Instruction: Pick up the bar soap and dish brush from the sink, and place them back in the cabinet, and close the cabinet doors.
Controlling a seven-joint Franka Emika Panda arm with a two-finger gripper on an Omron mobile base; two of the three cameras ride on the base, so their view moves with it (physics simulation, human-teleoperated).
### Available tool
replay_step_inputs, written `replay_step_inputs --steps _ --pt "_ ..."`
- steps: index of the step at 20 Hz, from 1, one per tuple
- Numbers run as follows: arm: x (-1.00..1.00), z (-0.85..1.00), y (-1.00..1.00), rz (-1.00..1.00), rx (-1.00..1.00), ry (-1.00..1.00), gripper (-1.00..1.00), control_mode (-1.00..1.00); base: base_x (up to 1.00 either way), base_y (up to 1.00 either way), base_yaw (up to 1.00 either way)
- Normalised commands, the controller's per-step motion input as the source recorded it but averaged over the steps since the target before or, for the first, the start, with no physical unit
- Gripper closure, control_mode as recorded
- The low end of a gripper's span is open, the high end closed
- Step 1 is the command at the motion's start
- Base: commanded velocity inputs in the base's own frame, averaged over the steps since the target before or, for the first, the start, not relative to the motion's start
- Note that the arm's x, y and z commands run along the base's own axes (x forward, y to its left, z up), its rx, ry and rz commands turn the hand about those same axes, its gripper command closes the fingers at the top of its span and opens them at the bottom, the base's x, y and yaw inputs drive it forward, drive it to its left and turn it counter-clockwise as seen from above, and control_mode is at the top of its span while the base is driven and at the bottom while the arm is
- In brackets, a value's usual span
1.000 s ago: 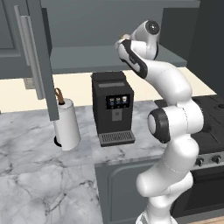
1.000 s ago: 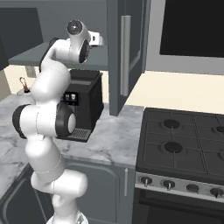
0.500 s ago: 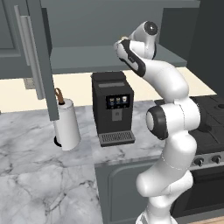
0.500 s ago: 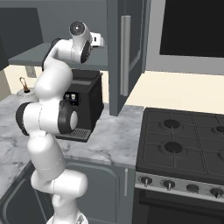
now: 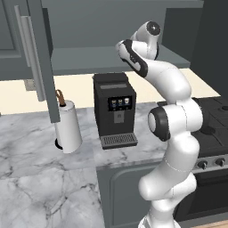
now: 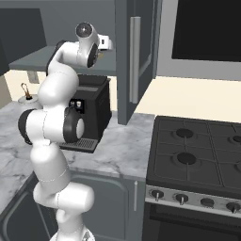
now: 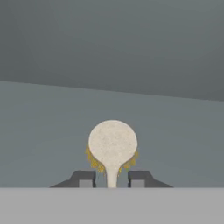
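Gripper: gripper (image 7: pixel 112 180) reaches into the open upper cabinet (image 5: pixel 111 60); finger tips (image 7: pixel 83 178) stand a little apart, flanking the thin handle with a small gap each side, so no grip shows.
Dish brush: dish brush (image 7: pixel 112 146) lies on the grey shelf (image 7: pixel 52 131), round cream head at 12 o'clock from the finger tips.
Cabinet doors: left door (image 5: pixel 38 58) and right door (image 6: pixel 136 56) open.
Counter: coffee machine (image 5: pixel 113 109) below the shelf; paper towel roll (image 5: pixel 67 127) at its 9 o'clock.

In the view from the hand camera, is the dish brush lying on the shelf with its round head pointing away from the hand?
Yes, the dish brush lies on the grey cabinet shelf, head far, handle toward the hand.
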Motion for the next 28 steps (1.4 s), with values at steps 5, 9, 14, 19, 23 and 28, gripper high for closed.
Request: replay_step_inputs --steps 5,9,14,19,23,28 --pt "0.00 0.00 0.00 0.00 0.00 0.00 -1.00 -1.00 0.00 0.00 0.00" --pt "0.00 0.00 0.00 0.00 0.00 0.00 -1.00 -1.00 0.00 0.00 0.00" --pt "-0.01 -0.01 0.00 0.00 0.00 0.00 -1.00 -1.00 0.00 0.00 0.00" --pt "-0.03 -0.05 0.00 0.00 0.00 -0.03 -1.00 -1.00 0.00 0.00 0.00" --pt "-0.16 -0.01 0.00 0.00 0.00 -0.08 -1.00 -1.00 0.00 0.00 0.00" --pt "-0.27 0.00 0.00 0.00 0.00 -0.12 -1.00 -1.00 0.00 0.00 0.00"
